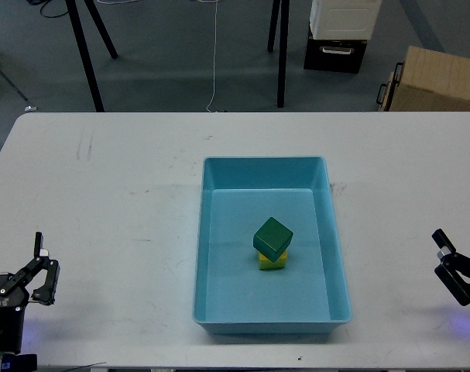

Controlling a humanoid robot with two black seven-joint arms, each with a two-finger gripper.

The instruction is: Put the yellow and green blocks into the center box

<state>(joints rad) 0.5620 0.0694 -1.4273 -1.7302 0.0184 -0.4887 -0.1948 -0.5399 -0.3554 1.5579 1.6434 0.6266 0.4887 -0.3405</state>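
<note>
The light-blue tray (219, 232) sits at the middle of the white table. Inside it the dark green cube (272, 237) rests tilted on top of the yellow cube (274, 263), which shows partly beneath it. My left gripper (41, 263) is at the lower left over the table, well left of the tray, open and empty. My right gripper (450, 260) is at the lower right near the table's edge, well right of the tray, with its fingers apart and empty.
The white table (103, 194) carries faint scuff marks. Beyond its far edge stand black stand legs (281, 54), a white-and-black bin (339, 35) and a tan wooden cabinet (436, 77) on the grey floor.
</note>
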